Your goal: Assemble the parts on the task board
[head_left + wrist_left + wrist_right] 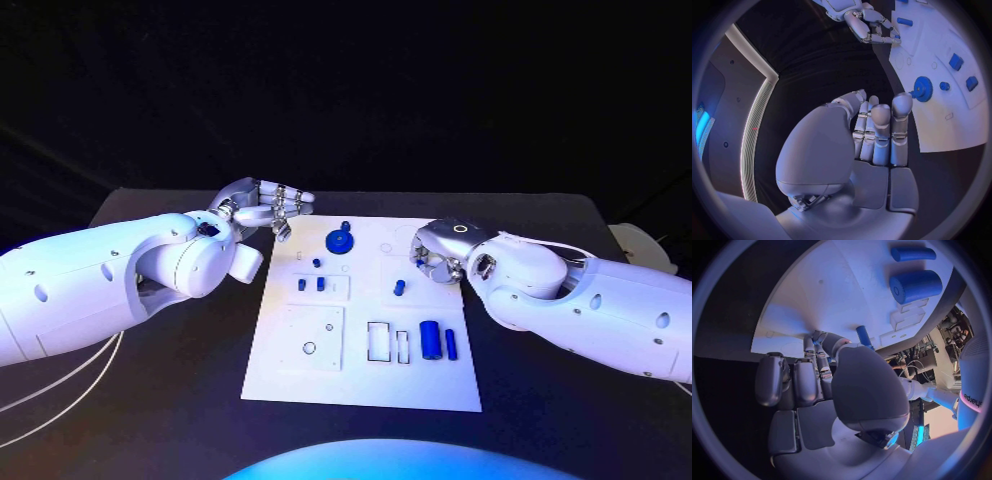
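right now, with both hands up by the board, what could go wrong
1. The right hand sits at the task board's right edge beside a small upright blue peg; a sideways move might tip it.
2. Two blue cylinders lie loose near the front; nudging the board could roll them.
3. The left hand hovers off the far-left corner near the blue gear, so reaching in may bump it.

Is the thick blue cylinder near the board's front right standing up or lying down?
Lying down. The thick blue cylinder rests on its side on the task board; the right wrist view shows its round end face sideways.
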Action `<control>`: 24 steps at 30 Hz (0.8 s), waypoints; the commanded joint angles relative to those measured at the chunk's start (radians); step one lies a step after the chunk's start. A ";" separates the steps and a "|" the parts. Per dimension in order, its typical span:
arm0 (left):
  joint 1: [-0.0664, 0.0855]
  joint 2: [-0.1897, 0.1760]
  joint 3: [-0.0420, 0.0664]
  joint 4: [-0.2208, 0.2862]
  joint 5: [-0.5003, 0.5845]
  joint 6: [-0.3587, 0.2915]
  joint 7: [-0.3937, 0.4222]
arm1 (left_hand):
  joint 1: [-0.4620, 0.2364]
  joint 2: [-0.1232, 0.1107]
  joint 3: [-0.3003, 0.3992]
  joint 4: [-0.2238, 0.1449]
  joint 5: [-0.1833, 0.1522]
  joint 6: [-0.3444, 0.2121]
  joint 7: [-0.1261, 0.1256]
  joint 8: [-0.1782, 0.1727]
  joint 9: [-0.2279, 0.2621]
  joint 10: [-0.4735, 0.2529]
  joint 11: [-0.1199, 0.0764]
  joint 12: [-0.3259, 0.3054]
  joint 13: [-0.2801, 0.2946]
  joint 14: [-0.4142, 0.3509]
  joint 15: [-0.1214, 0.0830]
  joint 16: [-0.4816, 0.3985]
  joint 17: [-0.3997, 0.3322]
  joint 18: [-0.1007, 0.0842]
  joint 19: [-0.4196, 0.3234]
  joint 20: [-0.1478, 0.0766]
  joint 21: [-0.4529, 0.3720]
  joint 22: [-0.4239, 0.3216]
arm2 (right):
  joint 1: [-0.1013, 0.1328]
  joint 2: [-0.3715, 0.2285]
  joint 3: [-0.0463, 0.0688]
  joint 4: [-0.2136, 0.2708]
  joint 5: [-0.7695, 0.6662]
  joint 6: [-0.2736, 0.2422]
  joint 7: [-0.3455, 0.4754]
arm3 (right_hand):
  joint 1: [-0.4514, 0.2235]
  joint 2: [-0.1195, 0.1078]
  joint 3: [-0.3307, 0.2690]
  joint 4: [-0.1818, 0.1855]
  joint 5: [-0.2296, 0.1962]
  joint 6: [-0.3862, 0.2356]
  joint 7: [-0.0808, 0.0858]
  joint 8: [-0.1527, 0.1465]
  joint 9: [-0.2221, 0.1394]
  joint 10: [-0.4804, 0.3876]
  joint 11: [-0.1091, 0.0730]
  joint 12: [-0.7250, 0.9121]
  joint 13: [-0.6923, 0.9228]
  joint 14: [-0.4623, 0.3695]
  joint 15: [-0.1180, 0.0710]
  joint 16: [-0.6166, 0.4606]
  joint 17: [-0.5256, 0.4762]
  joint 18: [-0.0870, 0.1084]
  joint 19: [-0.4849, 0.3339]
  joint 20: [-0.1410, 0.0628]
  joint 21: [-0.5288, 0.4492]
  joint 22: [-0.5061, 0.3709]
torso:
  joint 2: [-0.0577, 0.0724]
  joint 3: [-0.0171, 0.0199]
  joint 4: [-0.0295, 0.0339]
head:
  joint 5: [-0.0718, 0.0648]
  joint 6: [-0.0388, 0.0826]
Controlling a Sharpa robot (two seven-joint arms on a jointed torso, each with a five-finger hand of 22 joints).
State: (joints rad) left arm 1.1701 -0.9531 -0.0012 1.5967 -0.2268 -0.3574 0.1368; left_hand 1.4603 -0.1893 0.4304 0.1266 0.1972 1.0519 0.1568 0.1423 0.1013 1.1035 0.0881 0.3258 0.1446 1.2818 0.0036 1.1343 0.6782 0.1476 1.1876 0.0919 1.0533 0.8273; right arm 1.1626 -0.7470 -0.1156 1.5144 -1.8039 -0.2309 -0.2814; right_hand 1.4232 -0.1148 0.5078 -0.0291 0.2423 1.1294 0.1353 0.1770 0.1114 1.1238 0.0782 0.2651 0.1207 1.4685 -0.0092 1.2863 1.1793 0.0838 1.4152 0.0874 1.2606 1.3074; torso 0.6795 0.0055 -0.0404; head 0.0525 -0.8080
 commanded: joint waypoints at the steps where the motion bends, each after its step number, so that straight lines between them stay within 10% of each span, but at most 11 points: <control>1: 0.001 0.001 0.001 0.004 -0.011 0.015 -0.004 | -0.001 0.012 0.002 -0.006 0.001 -0.004 0.005 0.000 -0.001 -0.009 -0.001 0.006 0.001 -0.003 0.004 -0.005 -0.001 0.011 -0.001 0.005 -0.005 -0.001 | -0.009 -0.003 -0.006 0.000 -0.021 0.010 -0.025 | -0.006 0.004 0.003 0.000 -0.004 0.008 -0.002 0.005 0.001 0.023 -0.012 -0.002 0.001 0.032 -0.006 0.006 0.001 -0.015 0.005 0.001 0.005 0.101 | 0.000 -0.0002 0.0002 | -0.002 0.002; 24: 0.001 0.011 0.000 -0.010 -0.029 0.026 -0.011 | 0.001 0.015 0.002 -0.014 0.002 -0.018 0.011 -0.004 -0.005 -0.026 0.006 0.008 0.002 -0.015 0.009 -0.017 -0.021 0.016 -0.016 0.008 -0.025 -0.027 | -0.001 -0.066 0.007 0.117 -0.025 -0.107 -0.034 | -0.025 0.002 0.001 0.000 0.001 0.011 -0.004 0.002 0.002 0.029 -0.014 -0.010 -0.002 0.033 -0.007 0.012 0.005 -0.023 0.023 0.001 0.042 0.123 | -0.002 -0.0005 -0.0003 | 0.005 0.013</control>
State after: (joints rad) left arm 1.1696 -0.9453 -0.0014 1.5862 -0.2486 -0.3501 0.1248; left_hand 1.4656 -0.1840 0.4326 0.1190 0.1973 1.0412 0.1674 0.1423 0.0976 1.0841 0.0929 0.3293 0.1452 1.2728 0.0126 1.1208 0.6582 0.1476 1.1790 0.1005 1.0301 0.8012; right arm 1.1618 -0.8092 -0.1092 1.6191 -1.8132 -0.3091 -0.3038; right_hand 1.4079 -0.1134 0.5065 -0.0305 0.2414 1.1324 0.1319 0.1777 0.1133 1.1288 0.0795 0.2587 0.1191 1.4684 -0.0092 1.2938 1.1832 0.0688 1.4292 0.0875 1.2992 1.3080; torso 0.6780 0.0047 -0.0405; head 0.0556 -0.7949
